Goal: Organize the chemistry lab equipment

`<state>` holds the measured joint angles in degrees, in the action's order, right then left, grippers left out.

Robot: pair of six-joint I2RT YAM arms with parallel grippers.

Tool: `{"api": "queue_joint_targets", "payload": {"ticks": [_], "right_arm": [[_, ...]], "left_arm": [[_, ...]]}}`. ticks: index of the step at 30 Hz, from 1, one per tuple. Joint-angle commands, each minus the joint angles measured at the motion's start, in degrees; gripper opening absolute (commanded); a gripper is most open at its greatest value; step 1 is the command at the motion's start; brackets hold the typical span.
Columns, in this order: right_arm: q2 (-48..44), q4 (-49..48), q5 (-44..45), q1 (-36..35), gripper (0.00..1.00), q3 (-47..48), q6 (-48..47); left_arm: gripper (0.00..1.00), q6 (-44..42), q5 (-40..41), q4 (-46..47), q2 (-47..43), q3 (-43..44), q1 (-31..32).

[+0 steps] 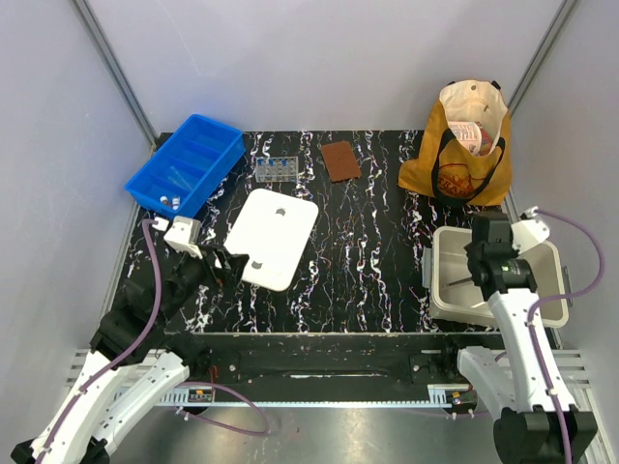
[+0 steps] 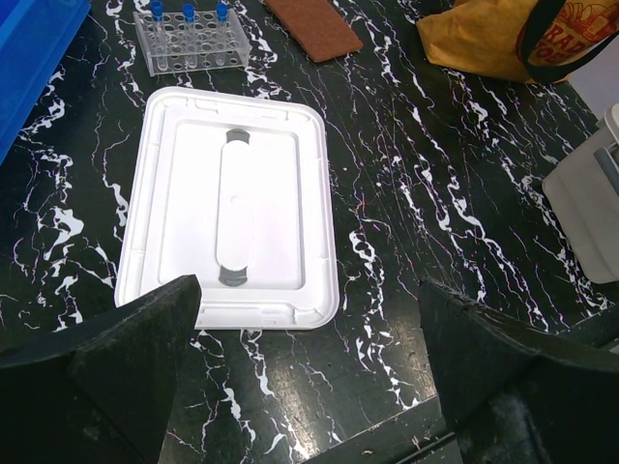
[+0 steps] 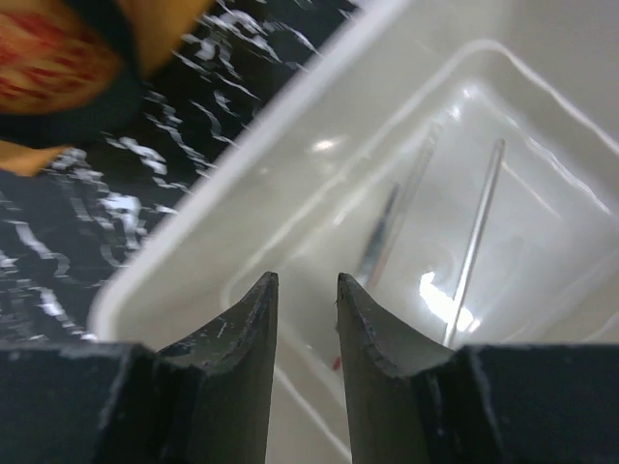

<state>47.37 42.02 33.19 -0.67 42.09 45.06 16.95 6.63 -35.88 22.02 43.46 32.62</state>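
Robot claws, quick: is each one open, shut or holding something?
Left gripper: wide open, empty, near the white lid.
Right gripper: jaws slightly apart, nothing between them, over the white bin.

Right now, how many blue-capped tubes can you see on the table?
3 blue-capped tubes, all standing in one row of the clear rack: left, middle, right. More could lie hidden inside the blue bin.
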Motion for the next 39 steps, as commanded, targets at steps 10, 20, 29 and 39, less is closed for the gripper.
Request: {"api": "queue_joint_targets", "payload": {"ticks": [10, 20, 29, 39], "right_arm": [[7.37, 1.67, -24.98, 0.31, 0.4, 25.58, -20.79], [5.1, -8.88, -43.29, -11.36, 0.61, 22.88, -22.91], [0.97, -10.73, -48.56, -13.66, 1.0, 15.58, -25.63], [-3.42, -10.72, -48.75, -13.66, 1.0, 11.8, -26.51]], "left_arm": [[0.93, -0.16, -2.85, -1.99, 20.31, 5.48, 0.25], [0.77, 1.15, -4.61, -3.68, 48.18, 16.47, 0.95], [0.71, 4.67, -1.88, 2.81, 64.28, 17.36, 5.34], [0.6, 8.1, 5.93, 7.05, 70.87, 14.46, 12.29]]}}
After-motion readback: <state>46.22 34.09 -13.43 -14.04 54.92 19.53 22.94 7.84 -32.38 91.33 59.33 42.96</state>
